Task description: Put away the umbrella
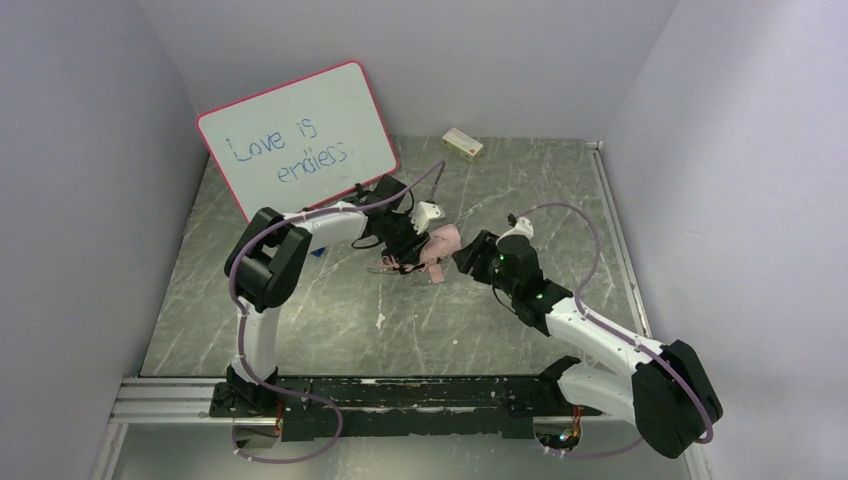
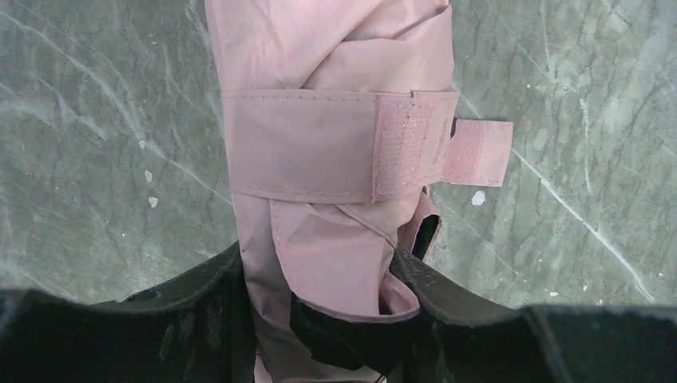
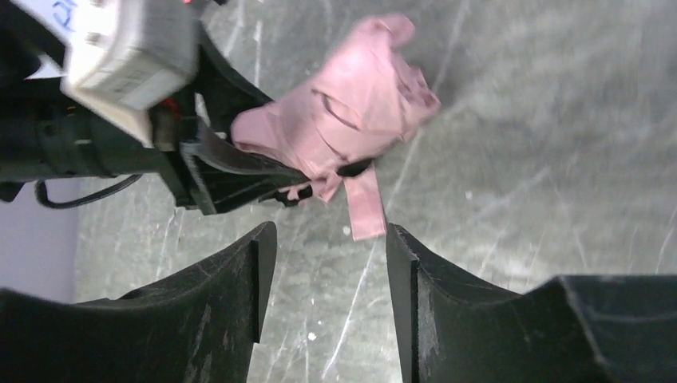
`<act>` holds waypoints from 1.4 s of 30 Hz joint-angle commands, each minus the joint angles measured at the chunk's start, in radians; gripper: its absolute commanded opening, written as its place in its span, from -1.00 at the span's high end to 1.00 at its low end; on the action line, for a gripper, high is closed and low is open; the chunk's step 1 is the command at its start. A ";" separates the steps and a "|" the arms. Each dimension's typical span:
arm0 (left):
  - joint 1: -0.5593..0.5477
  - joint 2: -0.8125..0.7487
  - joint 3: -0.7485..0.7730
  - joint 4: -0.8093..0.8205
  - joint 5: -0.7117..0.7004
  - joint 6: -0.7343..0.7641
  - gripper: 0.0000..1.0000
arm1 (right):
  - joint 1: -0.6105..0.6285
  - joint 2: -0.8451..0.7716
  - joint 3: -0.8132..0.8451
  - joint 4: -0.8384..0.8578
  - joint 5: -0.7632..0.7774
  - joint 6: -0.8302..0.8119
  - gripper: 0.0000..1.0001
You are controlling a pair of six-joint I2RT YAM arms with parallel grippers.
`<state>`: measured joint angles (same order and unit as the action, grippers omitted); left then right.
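The umbrella (image 1: 437, 245) is folded into a pale pink bundle at the middle of the table. In the left wrist view the umbrella (image 2: 319, 144) fills the middle, with its pink strap (image 2: 375, 144) wrapped round it and the strap end sticking out to the right. My left gripper (image 2: 319, 303) is shut on the umbrella's lower end; a black inner fold shows between the fingers. My right gripper (image 3: 323, 263) is open and empty, just short of the umbrella (image 3: 343, 104) and its hanging strap end (image 3: 366, 203). The handle is hidden.
A pink-framed whiteboard (image 1: 300, 135) with writing leans against the back left wall. A small cream box (image 1: 462, 144) lies at the back. A small blue scrap (image 1: 317, 252) lies beside the left arm. The table (image 1: 300, 320) is grey marbled.
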<state>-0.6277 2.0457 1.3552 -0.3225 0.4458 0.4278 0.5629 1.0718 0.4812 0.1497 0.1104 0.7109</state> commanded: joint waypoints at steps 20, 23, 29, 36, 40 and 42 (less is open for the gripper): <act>-0.026 0.066 -0.062 -0.020 -0.084 -0.034 0.91 | 0.188 0.211 -0.057 0.030 0.208 0.689 -0.14; -0.030 0.073 -0.056 -0.024 -0.098 -0.030 0.91 | 0.187 0.254 -0.032 0.007 0.230 0.713 -0.14; -0.030 0.059 -0.071 -0.012 -0.137 -0.027 0.90 | 0.187 0.339 0.013 -0.017 0.215 0.787 -0.15; -0.033 0.061 -0.068 -0.011 -0.152 -0.026 0.90 | 0.190 0.408 0.045 -0.073 0.270 0.852 -0.10; -0.035 0.058 -0.070 -0.010 -0.157 -0.026 0.90 | 0.187 0.448 0.043 -0.044 0.287 0.867 -0.08; -0.034 0.057 -0.072 -0.010 -0.160 -0.023 0.90 | 0.188 0.473 0.046 -0.024 0.281 0.862 -0.07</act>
<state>-0.6434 2.0289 1.3266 -0.2840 0.3988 0.3920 0.7479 1.4887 0.5270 0.1539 0.3408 1.5478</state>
